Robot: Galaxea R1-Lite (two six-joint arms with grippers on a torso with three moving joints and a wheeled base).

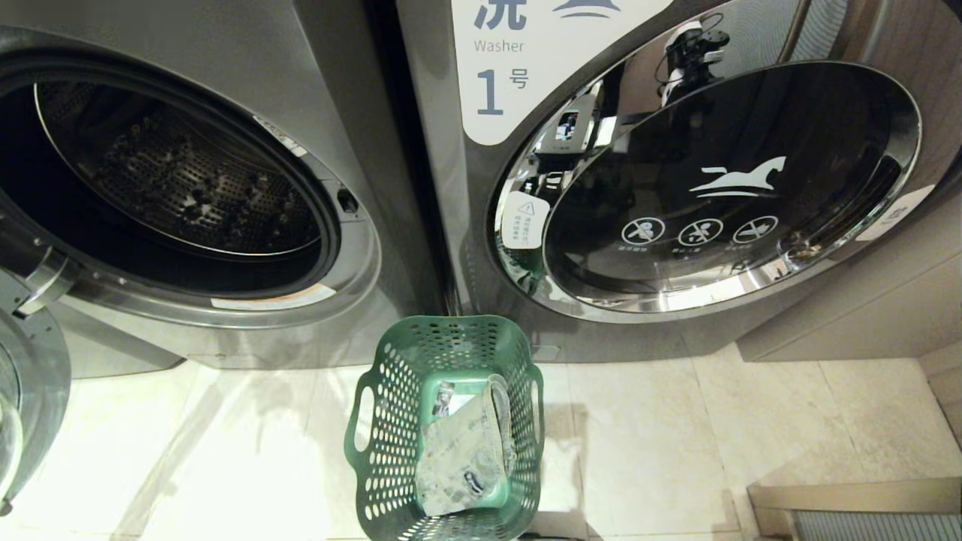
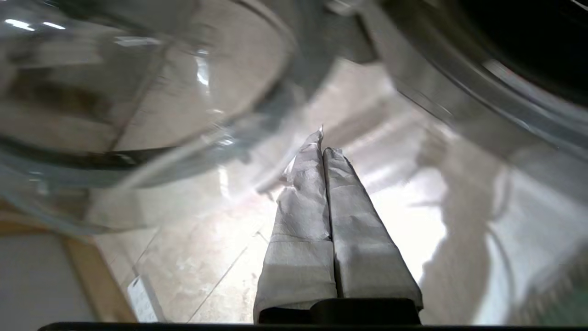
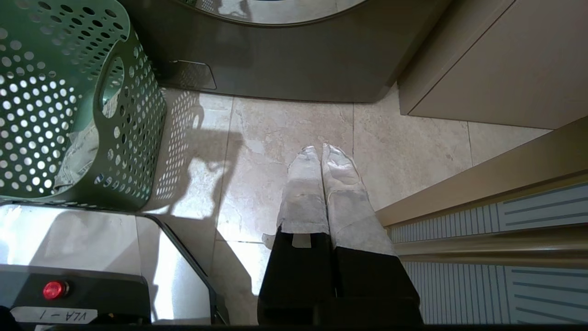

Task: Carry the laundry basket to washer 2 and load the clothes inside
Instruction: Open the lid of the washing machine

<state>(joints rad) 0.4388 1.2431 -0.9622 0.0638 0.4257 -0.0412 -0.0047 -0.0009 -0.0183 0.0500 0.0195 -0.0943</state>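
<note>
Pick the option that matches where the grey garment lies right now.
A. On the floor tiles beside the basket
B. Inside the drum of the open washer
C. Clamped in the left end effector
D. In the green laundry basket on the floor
D: the head view shows the crumpled grey garment lying in the green laundry basket, which stands on the floor tiles in front of the two washers.

The floor (image 1: 661,443) is made of big, pale, shiny stone tiles. A green laundry basket (image 1: 391,451) full of small round holes stands on it, just in front of two grey washers. The washer on the left (image 1: 361,225) has its door open. The washer on the right (image 1: 451,225) is shut. Both stand on the floor, side by side.
</note>
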